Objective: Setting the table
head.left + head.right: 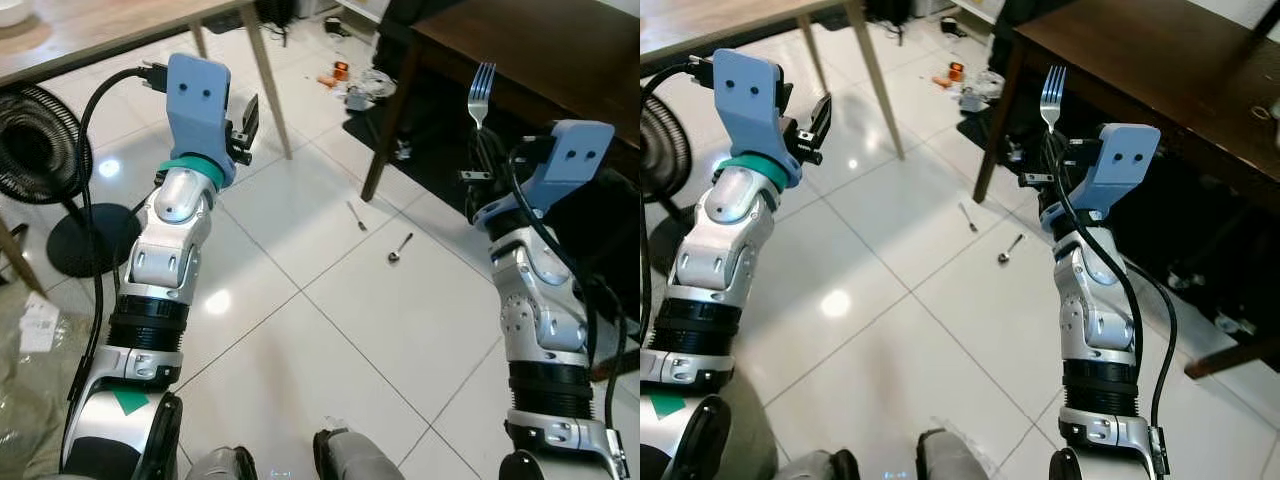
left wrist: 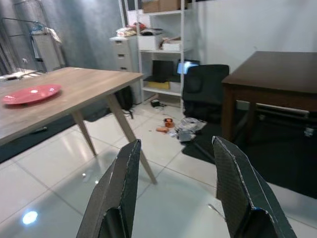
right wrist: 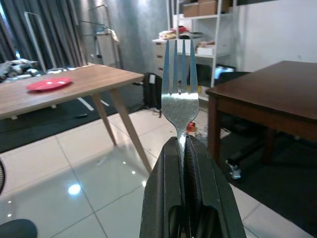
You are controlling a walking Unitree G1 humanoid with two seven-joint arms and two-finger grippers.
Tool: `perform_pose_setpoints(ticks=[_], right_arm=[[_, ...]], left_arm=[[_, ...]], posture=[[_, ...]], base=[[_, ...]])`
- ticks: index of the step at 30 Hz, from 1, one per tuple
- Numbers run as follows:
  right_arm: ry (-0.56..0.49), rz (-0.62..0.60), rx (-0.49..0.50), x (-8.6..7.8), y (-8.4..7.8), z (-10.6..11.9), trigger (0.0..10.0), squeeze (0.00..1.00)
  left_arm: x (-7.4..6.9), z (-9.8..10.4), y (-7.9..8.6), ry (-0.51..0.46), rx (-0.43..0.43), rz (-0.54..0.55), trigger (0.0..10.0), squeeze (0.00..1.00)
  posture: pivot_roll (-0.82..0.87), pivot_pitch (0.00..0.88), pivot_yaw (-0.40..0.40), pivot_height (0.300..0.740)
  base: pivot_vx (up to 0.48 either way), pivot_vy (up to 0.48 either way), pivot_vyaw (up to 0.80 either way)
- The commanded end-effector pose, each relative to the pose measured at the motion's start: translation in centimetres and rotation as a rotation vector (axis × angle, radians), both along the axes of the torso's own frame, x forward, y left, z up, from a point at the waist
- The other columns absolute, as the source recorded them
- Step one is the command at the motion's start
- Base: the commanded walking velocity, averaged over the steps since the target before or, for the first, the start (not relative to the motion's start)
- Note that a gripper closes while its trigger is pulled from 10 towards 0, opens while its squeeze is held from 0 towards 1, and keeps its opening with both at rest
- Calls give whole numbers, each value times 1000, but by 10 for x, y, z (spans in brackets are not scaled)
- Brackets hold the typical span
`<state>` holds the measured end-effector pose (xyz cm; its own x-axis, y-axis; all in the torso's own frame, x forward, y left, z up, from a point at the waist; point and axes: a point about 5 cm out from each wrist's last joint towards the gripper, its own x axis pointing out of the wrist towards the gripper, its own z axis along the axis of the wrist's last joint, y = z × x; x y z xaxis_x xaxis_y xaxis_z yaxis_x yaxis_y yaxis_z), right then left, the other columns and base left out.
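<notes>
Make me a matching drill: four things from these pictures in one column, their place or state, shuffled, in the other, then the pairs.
1. fork
2. spoon
3. red plate
4. left pincer

A. on the light wooden table
B. open, holding nothing
C. lying on the white tiled floor
D. upright, clamped in the right pincer

Pairs: 1-D, 2-C, 3-A, 4-B

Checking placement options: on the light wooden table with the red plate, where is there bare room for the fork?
The right gripper holds the fork upright. On the light wooden table, the red plate sits toward one side; the stretch between the plate and the table's near corner looks bare. The dark table top also looks bare. Clutter crowds the floor between the tables.
</notes>
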<state>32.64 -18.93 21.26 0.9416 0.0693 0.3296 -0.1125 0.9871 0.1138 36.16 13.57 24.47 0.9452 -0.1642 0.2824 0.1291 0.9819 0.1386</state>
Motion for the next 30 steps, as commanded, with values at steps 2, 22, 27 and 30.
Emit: perform_pose_setpoints(ticks=[2,22,27,30], right_arm=[[7,-10,16,0,-3,0,10000,0],[8,-24,22,0,-5,0,10000,0],[7,-29,21,1,-5,1,10000,0],[7,-34,20,2,-6,1,10000,0]], left_arm=[[1,-1,-2,14,1,-4,10000,0],[1,-1,-4,8,11,-9,10000,0],[1,0,-4,7,14,-12,10000,0],[1,0,-5,6,15,-16,10000,0]], posture=[[141,10,-3,740],[140,10,0,740],[140,4,1,740],[139,0,1,740]], base=[[0,0,-800],[0,0,-800],[0,0,-800],[0,0,-800]])
